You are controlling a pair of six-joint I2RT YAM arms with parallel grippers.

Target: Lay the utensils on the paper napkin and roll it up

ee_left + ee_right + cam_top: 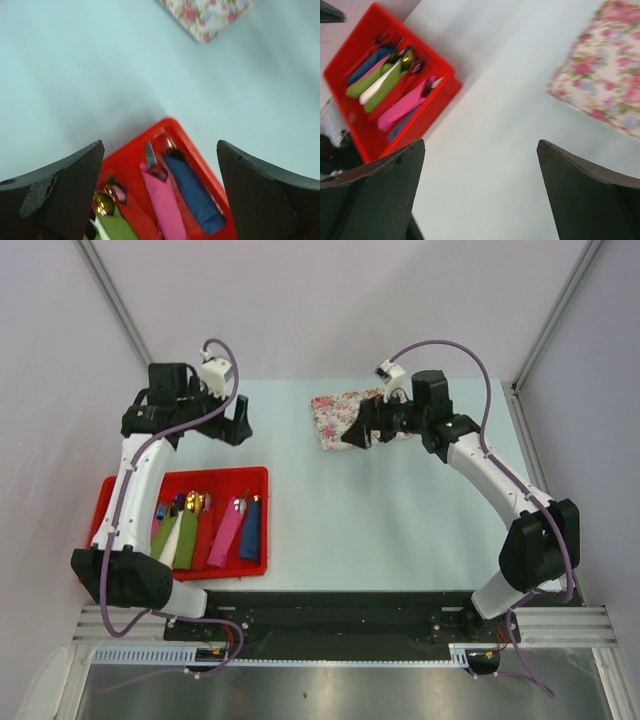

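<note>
Near the table's left front corner, a shallow red plastic tray holds slim paper rolls side by side. The paper napkin, a matte magenta tube, lies between the green rolls and a blue roll. The utensils poke from its far end as a narrow grey blade and a rounded shiny tip, the rest hidden inside. Both wrist views are blurred and cut off the floral mat by the far edge. The left gripper hangs above the tray's far rim, the right gripper beside the mat; both gape wide, empty.
</note>
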